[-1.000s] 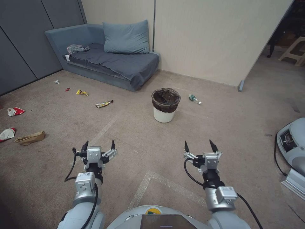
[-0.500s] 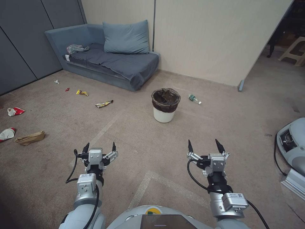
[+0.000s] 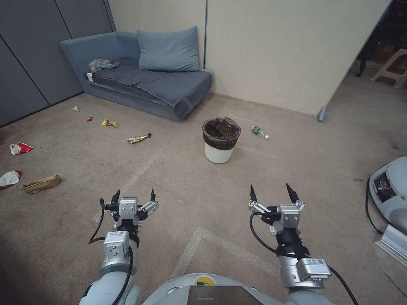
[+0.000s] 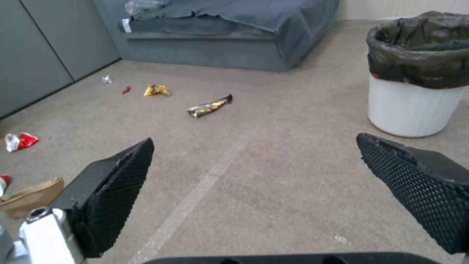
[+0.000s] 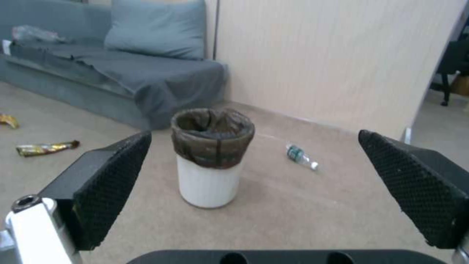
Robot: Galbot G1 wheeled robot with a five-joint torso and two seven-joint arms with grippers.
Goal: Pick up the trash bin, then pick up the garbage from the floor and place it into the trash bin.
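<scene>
The trash bin, a white bucket with a dark brown bag over its rim, stands upright on the carpet ahead. Garbage lies to the left: yellow wrappers, red-and-white cartons, a tan paper piece, tiny scraps. My left gripper hovers open near the body. My right gripper is open too, well short of the bin and pointing at it.
A grey sofa with a pillow stands against the wall behind the bin. A plastic bottle lies right of the bin. A grey machine sits at the right edge. Open carpet lies between me and the bin.
The right arm has risen a little over the last second. The left gripper has barely moved. Bin and litter are unmoved.
</scene>
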